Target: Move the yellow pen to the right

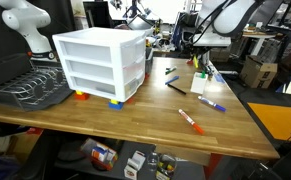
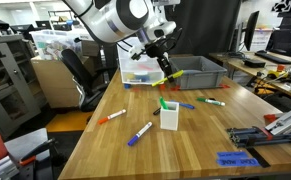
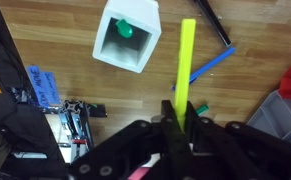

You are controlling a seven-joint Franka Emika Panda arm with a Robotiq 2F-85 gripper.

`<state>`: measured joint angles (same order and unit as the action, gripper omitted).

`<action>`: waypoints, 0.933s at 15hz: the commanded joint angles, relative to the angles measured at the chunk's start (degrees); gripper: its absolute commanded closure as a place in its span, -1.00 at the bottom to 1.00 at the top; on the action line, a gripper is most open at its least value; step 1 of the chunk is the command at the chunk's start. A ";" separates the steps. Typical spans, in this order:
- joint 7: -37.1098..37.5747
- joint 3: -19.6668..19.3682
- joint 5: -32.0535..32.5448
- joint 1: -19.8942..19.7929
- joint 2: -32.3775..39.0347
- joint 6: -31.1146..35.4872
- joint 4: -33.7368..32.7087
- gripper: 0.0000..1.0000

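Aloft, yellow pen (image 3: 187,55), clamped in pincer (image 3: 178,115)

Table (image 2: 185,150) smooth wood; yellow pen (image 3: 186,55), drawers (image 1: 100,62) plastic.

White drawer unit (image 1: 97,60), dish rack (image 1: 25,95), white cup (image 2: 169,121), grey bin (image 2: 200,74).

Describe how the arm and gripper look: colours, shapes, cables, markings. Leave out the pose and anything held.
The arm is glossy white, made of thick rounded segments with a darker round cap at a joint. The gripper is matte black and blocky, ending in two narrow fingers. Dark cabling seems to run near the wrist; no markings are legible.
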<state>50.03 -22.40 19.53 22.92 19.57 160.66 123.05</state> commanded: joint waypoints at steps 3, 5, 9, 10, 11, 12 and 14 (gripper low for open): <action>8.91 3.13 4.82 -2.21 -10.63 -2.59 9.85 0.93; 13.60 5.36 7.75 -3.47 -13.04 -3.66 13.01 0.93; 21.15 12.83 6.48 -6.42 -14.96 -6.52 19.90 0.93; 22.15 14.81 4.97 -6.93 -14.73 -6.62 21.52 0.93; 23.33 16.41 4.20 -7.27 -14.11 -6.40 22.64 0.93; 24.31 17.71 3.80 -7.53 -13.44 -5.89 23.71 0.93; 26.66 18.99 5.71 -7.73 -11.30 -5.19 24.40 0.93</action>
<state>74.77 -6.00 24.49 17.59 6.76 154.83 146.73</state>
